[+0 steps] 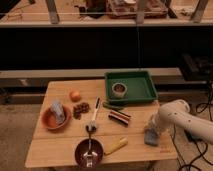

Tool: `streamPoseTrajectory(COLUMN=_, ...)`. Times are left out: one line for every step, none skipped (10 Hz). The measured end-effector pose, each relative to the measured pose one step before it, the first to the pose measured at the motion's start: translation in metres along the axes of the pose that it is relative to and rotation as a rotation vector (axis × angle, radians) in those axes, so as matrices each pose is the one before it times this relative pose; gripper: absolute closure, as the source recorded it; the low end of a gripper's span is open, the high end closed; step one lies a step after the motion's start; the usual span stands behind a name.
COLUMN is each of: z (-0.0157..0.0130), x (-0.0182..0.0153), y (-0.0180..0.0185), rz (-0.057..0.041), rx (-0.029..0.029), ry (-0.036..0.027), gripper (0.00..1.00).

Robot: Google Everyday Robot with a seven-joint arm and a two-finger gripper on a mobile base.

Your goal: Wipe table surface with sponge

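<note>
You're working with one white arm reaching in from the right side. Your gripper is hanging over the right front part of the large rectangular pale-tan light-wood plank worktop, pointing down. Jaws are closed and gripping the small blue-grey rectangular sponge by its upper end. The sponge is sitting directly under the gripper, near the right edge and close to the front edge, with its lower end meeting the worktop. Whether it's lying flat or tilting, can't tell.

Other stuff you're sharing the worktop with:
- A green rectangular tray is sitting at the back right, with a greyish cup standing inside its left half.
- A thin green item is lying just in front of the tray.
- A dark striped stick-like item is lying near the middle, left of the gripper and apart from it.
- A small round orange fruit is sitting back left.
- A reddish-brown bowl is sitting at the left, holding a pale blue-grey upright lump.
- A dark clumpy cluster is lying just right of that bowl.
- A long-handled utensil is lying mid-worktop.
- A dark round bowl is sitting at the front edge with a metal spoon in it.
- A yellow elongated item is lying just right of that bowl.
</note>
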Motion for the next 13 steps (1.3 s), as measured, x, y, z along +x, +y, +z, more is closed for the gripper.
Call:
streamPoseTrajectory(z=0.00273, x=0.00500, y=-0.01249, rz=-0.00614, rx=0.01344, ry=-0.00011, gripper=1.00)
streamPoseTrajectory(z=0.00077, x=-0.00113, y=-0.00298, rz=-0.00859, rx=0.00292, ry=-0.00288, gripper=1.00)
streamPoseTrajectory(z=-0.00019, x=0.00045, y=-0.00082, rz=0.00378, rx=0.00490, ry=0.00212, gripper=1.00)
streamPoseTrajectory(z=0.00007, x=-0.00044, y=-0.00058, rz=-0.00059, rx=-0.00270, ry=-0.00202, gripper=1.00)
streamPoseTrajectory(z=0.00010, x=-0.00022, y=-0.00025, rz=-0.00103, rx=-0.00224, ry=-0.00157, gripper=1.00)
streamPoseTrajectory(z=-0.00004, x=0.00188, y=-0.00218, rz=0.00042, rx=0.00467, ry=-0.00394, gripper=1.00)
streamPoseTrajectory(z=0.00108, x=0.00404, y=-0.01238, rz=-0.02267, rx=0.01740, ry=-0.00108, gripper=1.00)
streamPoseTrajectory(z=0.00183, x=0.00254, y=-0.01497, rz=-0.01970, rx=0.01577, ry=-0.00159, gripper=1.00)
streamPoseTrajectory(z=0.00160, x=-0.00007, y=-0.02204, rz=-0.02441, rx=0.02017, ry=-0.00235, gripper=1.00)
streamPoseTrajectory(z=0.00197, x=-0.00368, y=-0.02656, rz=-0.03109, rx=0.01996, ry=-0.00679, gripper=1.00)
streamPoseTrajectory(z=0.00137, x=-0.00316, y=-0.01421, rz=-0.01702, rx=0.00992, ry=-0.00713, gripper=1.00)
streamPoseTrajectory(z=0.00191, x=-0.00751, y=-0.01384, rz=-0.02410, rx=0.00529, ry=-0.01475, gripper=1.00)
streamPoseTrajectory(z=0.00524, x=-0.01518, y=-0.00791, rz=-0.03088, rx=-0.00513, ry=-0.02723, gripper=1.00)
